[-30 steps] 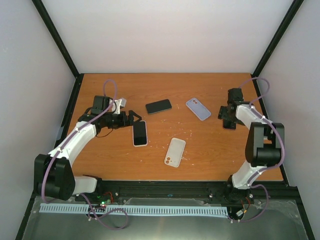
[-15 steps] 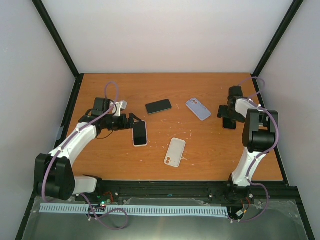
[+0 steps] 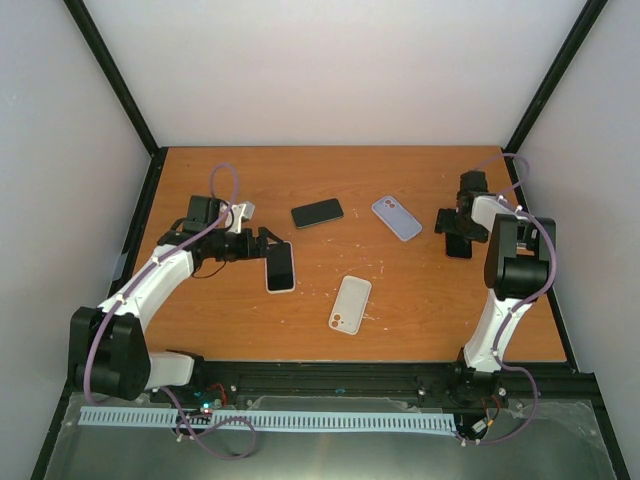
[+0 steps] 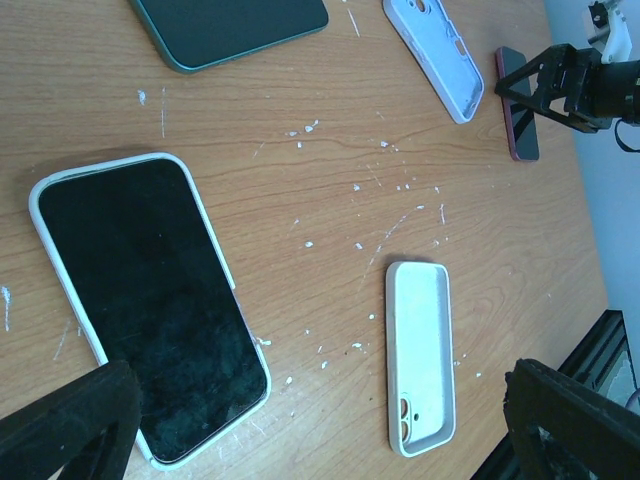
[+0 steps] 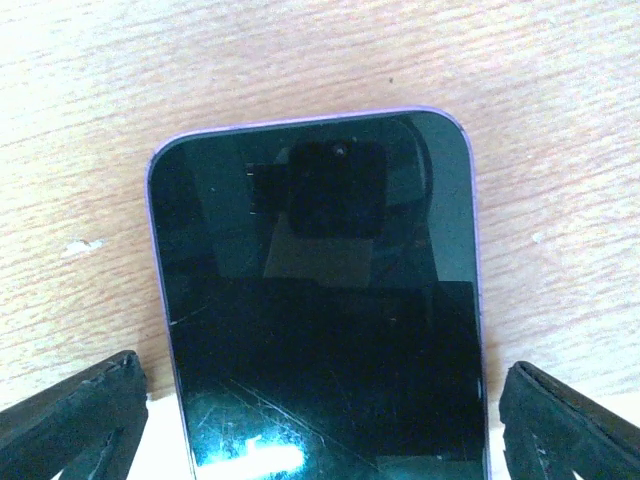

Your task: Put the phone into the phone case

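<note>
1. Right gripper first: its jaws stand wide apart above the purple-rimmed phone. In the wrist view one finger sits on each side of the phone, and neither is pressing on it.
2. That phone lies flat and screen up on the wooden table. Overhead we see it out at 3 o'clock, near the right edge.
3. Over to the left gripper, at about 9 o'clock on the table. Its jaws are spread just as wide and hold nothing.
4. Its tips hover at the far end of the white-rimmed phone, which lies screen up. They do not touch it.
5. At 1 o'clock from that phone rests the dark green phone, also screen up and well apart from both grippers.
6. The lavender case lies between the green phone and the right gripper, touching neither.
7. The white case sits alone at 4 o'clock from the white-rimmed phone. It looks hollow side up, with the camera cutout towards the near edge.
</note>
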You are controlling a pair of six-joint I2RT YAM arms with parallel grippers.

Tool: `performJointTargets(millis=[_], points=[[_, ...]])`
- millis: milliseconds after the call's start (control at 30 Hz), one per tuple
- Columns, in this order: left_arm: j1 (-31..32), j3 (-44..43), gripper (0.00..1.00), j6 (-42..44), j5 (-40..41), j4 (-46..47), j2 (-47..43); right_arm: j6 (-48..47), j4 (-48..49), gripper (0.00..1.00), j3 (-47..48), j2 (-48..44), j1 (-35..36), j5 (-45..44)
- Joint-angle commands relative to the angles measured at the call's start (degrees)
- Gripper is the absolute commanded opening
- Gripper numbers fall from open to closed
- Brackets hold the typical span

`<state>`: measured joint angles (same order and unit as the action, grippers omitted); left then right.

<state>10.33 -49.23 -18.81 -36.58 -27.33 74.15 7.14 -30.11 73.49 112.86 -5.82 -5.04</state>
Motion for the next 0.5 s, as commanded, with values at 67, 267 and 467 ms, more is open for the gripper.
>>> performJointTargets(millis=[67,267,467], points=[[-0.04,-0.9,1.0,1.63,-0.29,0.1,0.32,-1.35,-0.7,0.92,0.26,2.78,-0.66,2.54],[-0.04,-0.95,0.99,1.67,-0.25,0.09,0.05,-0.68,-0.97,0.9,-0.44,2.17,-0.76,5.79],[-0.02,-1.0,0.99,1.68,-0.51,0.17,-0.36,0.53,-2.09,0.82,-1.98,-0.17,-0.71,5.48]])
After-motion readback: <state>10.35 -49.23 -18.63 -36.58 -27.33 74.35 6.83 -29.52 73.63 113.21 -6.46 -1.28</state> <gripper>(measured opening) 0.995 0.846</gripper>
